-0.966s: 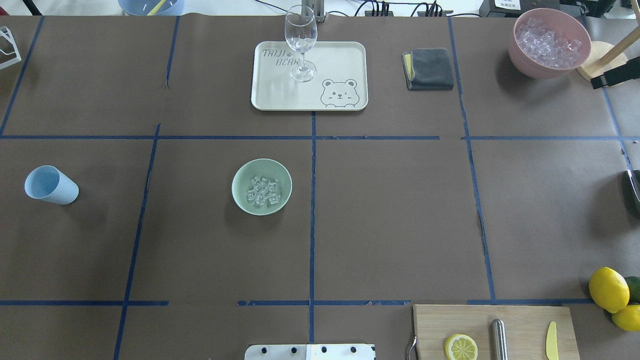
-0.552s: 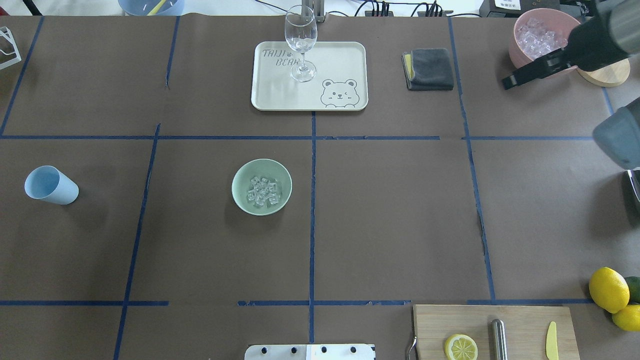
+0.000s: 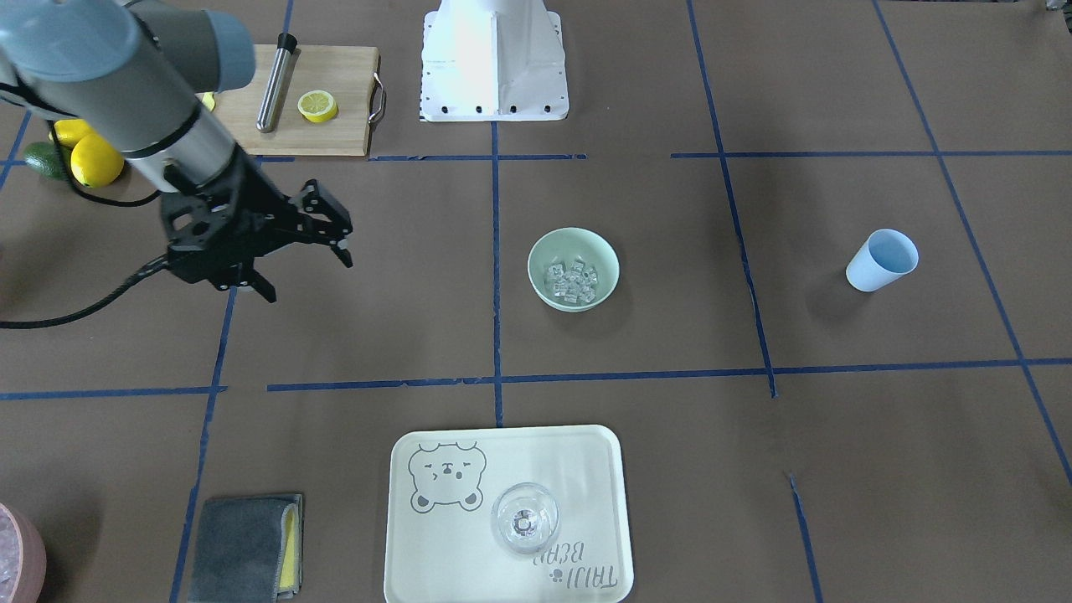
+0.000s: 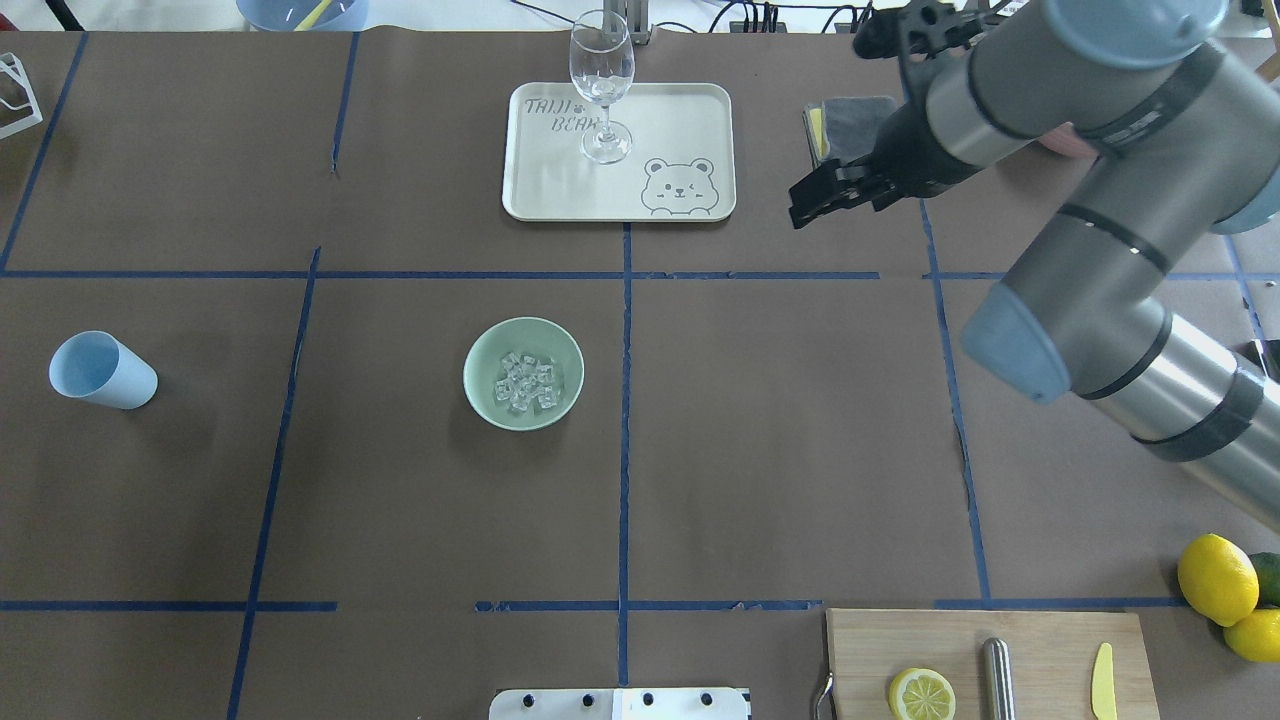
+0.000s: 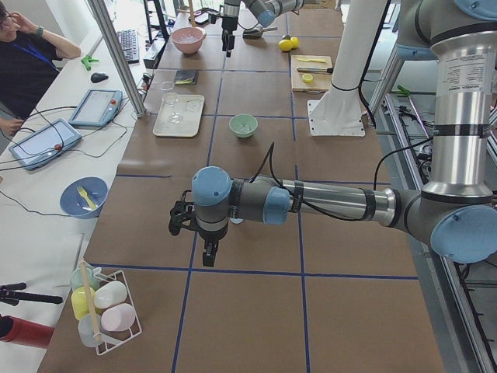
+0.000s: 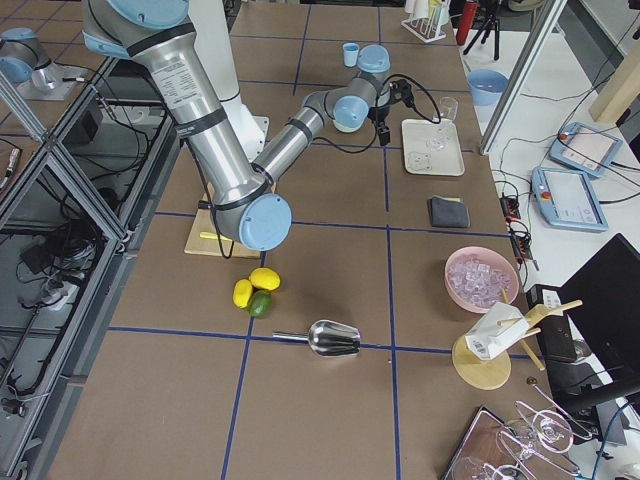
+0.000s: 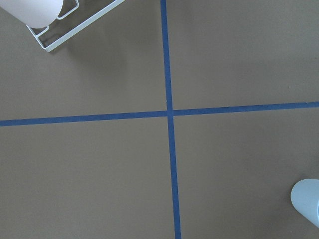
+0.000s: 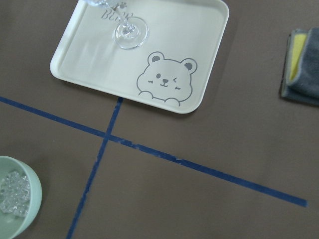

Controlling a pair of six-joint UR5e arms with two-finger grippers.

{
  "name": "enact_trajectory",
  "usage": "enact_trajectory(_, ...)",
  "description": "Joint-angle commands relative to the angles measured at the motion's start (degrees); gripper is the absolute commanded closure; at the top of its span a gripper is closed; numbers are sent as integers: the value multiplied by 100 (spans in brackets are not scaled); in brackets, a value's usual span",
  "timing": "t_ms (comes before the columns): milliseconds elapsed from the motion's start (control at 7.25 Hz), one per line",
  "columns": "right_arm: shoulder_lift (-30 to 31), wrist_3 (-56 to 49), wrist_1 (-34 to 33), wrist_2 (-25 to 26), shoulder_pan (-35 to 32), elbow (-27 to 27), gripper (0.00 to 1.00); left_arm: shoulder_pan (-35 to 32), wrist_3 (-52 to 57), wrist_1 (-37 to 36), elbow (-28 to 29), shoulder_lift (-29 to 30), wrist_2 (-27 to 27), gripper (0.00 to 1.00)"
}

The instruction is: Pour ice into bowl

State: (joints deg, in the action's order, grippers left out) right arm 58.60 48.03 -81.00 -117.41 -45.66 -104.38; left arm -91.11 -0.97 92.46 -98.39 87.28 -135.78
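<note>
The mint-green bowl (image 4: pixel 523 373) stands left of the table's centre line and holds the ice (image 4: pixel 526 383), a small heap of clear cubes. Both also show in the front view, the bowl (image 3: pixel 573 270) and the ice (image 3: pixel 574 281). The light blue cup (image 4: pixel 101 370) stands upright at the far left, apart from the bowl. My right gripper (image 3: pixel 306 266) is open and empty, hovering above the table near the tray's right side (image 4: pixel 800 205). My left gripper (image 5: pixel 206 249) shows only in the exterior left view, so I cannot tell if it is open or shut.
A cream tray (image 4: pixel 690 120) with a wine glass (image 4: pixel 601 85) stands at the back centre. A grey cloth (image 4: pixel 852 118) lies under the right arm. A pink ice container (image 6: pixel 482 278), a metal scoop (image 6: pixel 335 338), lemons (image 4: pixel 1217 578) and a cutting board (image 4: pixel 1040 640) are on the right.
My right arm has swung in from the right edge toward the table's middle, its gripper now past the grey cloth near the tray. Bowl, ice and cup have not moved.
</note>
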Motion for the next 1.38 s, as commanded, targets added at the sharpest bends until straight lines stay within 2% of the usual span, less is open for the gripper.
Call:
enact_trajectory(0, -628, 1012, -153, 1217, 1090, 363, 2, 6, 0, 9, -14, 0, -1, 0)
enact_trajectory(276, -1558, 1515, -118, 1832, 1628, 1547, 4, 6, 0, 9, -5, 0, -1, 0)
enact_trajectory(552, -2157, 1744, -109, 1976, 1893, 2497, 6, 6, 0, 9, -5, 0, -1, 0)
enact_trajectory(690, -2212, 1745, -48, 2020, 1989, 2676, 11, 6, 0, 0, -5, 0, -1, 0)
enact_trajectory(828, -2195, 1763, 31, 2020, 2043, 2773, 19, 6, 0, 9, -5, 0, -1, 0)
enact_trajectory(1103, -2178, 1833, 49, 1986, 2043, 2801, 48, 6, 9, 9, -5, 0, -1, 0)
enact_trajectory(1241, -2169, 1842, 75, 1950, 2052, 2801, 67, 14, 9, 18, -5, 0, -1, 0)
